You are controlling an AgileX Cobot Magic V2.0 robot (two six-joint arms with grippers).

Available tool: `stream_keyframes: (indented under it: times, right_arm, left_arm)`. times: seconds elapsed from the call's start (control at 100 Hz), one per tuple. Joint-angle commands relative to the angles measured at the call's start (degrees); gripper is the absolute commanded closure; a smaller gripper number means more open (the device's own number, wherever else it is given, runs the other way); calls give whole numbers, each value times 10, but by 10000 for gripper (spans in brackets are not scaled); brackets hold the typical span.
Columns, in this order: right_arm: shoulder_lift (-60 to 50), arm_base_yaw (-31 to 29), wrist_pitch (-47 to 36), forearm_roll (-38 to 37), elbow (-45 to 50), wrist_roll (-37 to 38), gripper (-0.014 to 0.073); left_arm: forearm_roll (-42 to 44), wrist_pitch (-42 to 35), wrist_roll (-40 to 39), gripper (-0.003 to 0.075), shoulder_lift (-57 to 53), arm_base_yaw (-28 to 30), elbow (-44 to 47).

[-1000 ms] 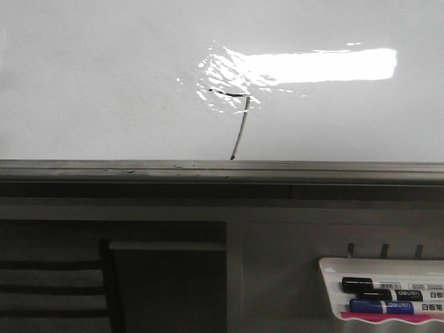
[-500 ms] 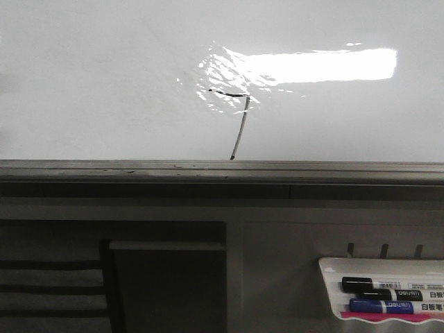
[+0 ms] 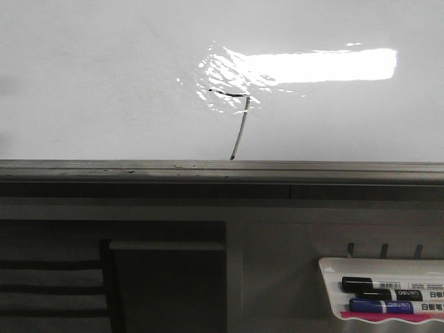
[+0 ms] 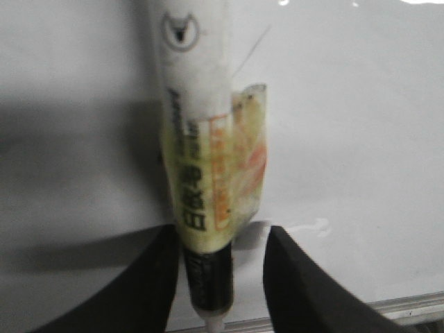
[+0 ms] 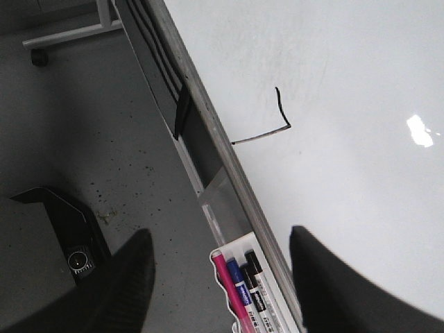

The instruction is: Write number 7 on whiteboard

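The number 7 (image 3: 242, 125) is drawn in thin black marker low on the whiteboard (image 3: 104, 83), just under the bright glare. Its downstroke ends at the grey lower edge (image 3: 222, 168). It also shows in the right wrist view (image 5: 260, 137). My left gripper (image 4: 222, 232) is shut on a white marker (image 4: 201, 173) wrapped in yellowish tape, held in front of the whiteboard (image 4: 347, 139); its tip is in view at the bottom edge of the left wrist view. My right gripper (image 5: 220, 236) is open and empty, hanging over the marker tray (image 5: 229, 244) below the whiteboard (image 5: 333, 83). Neither gripper shows in the front view.
A white tray (image 3: 333, 263) at the lower right holds black, blue and pink markers (image 3: 381, 295). A dark panel with slats (image 3: 166, 284) sits below the board. A grey floor (image 5: 104, 159) and a black device (image 5: 76, 243) show in the right wrist view.
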Motion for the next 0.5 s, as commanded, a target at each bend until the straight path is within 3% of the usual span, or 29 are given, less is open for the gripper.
stream_keyframes:
  times: [0.0,0.23,0.49]
  right_arm:
    - [-12,-1,-13,5,-18,2,207]
    - [-14,-1,-10,-17,-18,52,207]
    - [-31,-1,19,-151,3,284,207]
  left_arm:
    - [-11,-10,1,330,-16,-1,-28]
    - [-7,29,1,332,-67,-1,-42]
    - [16,122,1,334,-215,-40,-41]
